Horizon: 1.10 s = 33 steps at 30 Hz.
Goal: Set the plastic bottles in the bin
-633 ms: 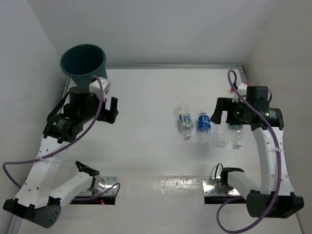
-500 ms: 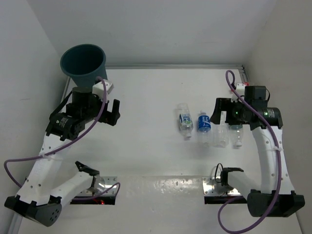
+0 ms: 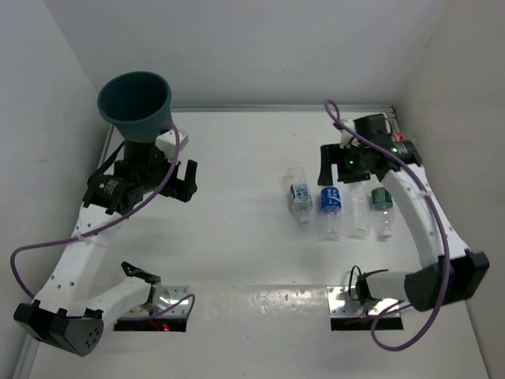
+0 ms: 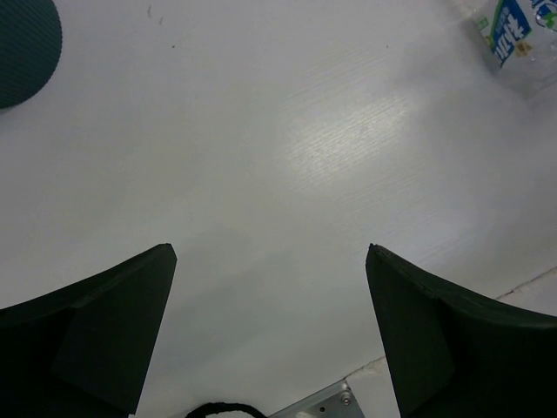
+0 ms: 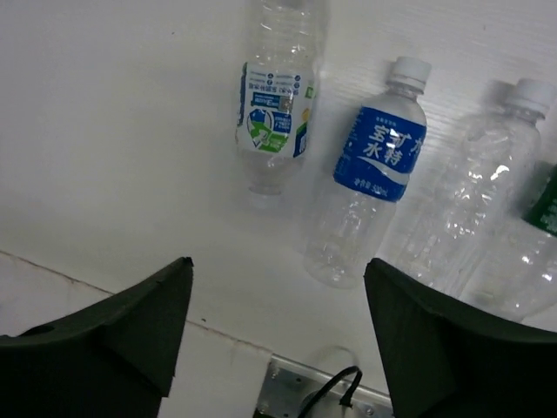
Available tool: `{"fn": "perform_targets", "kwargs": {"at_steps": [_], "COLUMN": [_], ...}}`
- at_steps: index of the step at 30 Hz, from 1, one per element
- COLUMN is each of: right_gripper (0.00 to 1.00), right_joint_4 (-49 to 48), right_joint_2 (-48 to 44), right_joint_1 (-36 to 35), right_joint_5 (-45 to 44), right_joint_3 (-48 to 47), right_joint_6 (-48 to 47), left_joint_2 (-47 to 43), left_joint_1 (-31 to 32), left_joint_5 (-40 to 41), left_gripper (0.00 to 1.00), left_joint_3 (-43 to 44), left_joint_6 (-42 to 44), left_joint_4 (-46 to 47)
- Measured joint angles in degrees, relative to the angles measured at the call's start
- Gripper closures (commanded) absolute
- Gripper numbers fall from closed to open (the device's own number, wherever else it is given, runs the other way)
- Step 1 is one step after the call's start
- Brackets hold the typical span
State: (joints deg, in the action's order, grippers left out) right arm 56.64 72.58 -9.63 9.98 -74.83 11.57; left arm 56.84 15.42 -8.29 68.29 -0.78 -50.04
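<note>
The right gripper [image 5: 278, 264] hangs over the row of plastic bottles, jaws spread and nothing between them. Ahead of the gap lie the blue-and-white-labelled bottle [image 5: 274, 113] and the blue-labelled bottle [image 5: 375, 164]. The near-bare bottle [image 5: 470, 205] and the green-labelled bottle [image 5: 545, 213] lie out past the finger on the side away from the bin.

All four lie flat with their lengths running away from the jaws, so the fingers already close across a barrel. I'd pick one and centre it in the gap before dropping. The blue-and-white one looks the safer choice, since it has bare table on both sides, while the blue one lies just beside its neighbour and a finger could nudge that. I'd grip at the label, since thin clear plastic likely dents and slips.

The left gripper [image 4: 270, 251] is spread too, with only bare white table [image 3: 237, 237] under it. The bin [image 3: 140, 126] stands close behind those jaws and well apart from the right ones.

The tabletop is smooth and glossy with glare, and plain white walls close it in.
</note>
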Motion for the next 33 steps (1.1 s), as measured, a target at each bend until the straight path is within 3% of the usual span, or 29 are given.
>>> {"fn": "perform_targets", "kwargs": {"at_steps": [4, 8, 12, 19, 28, 33], "right_gripper": [0.24, 0.1, 0.04, 0.04, 0.07, 0.2], "right_joint_4": [-1.7, -4.1, -4.6, -5.5, -5.6, -5.7], "right_joint_2": [11.4, 21.9, 31.1, 41.6, 48.4, 51.7], "right_joint_1": [-8.0, -11.5, -12.4, -12.5, -12.2, -12.0], "right_joint_5": [-5.1, -8.9, -11.9, -13.0, -12.5, -12.3], "right_joint_3": [-6.1, -11.9, -17.8, -20.4, -20.4, -20.6], "right_joint_6": [0.7, 4.0, 7.1, 10.1, 10.6, 10.6], "left_joint_2": [1.3, 2.4, 2.6, 2.8, 3.9, 4.2], "left_joint_1": [-1.5, -3.3, -5.6, -8.7, -10.3, -10.5], "left_joint_5": [0.5, 0.7, 0.6, 0.5, -0.9, -2.5], "left_gripper": [0.01, 0.01, 0.01, 0.01, 0.01, 0.01], "left_joint_3": [0.0, 0.0, 0.0, 0.0, 0.2, 0.2], "left_joint_6": [-0.4, -1.2, -1.5, -2.5, -3.2, -3.0], "left_joint_4": [0.0, 0.1, 0.3, 0.4, 0.9, 1.6]}}
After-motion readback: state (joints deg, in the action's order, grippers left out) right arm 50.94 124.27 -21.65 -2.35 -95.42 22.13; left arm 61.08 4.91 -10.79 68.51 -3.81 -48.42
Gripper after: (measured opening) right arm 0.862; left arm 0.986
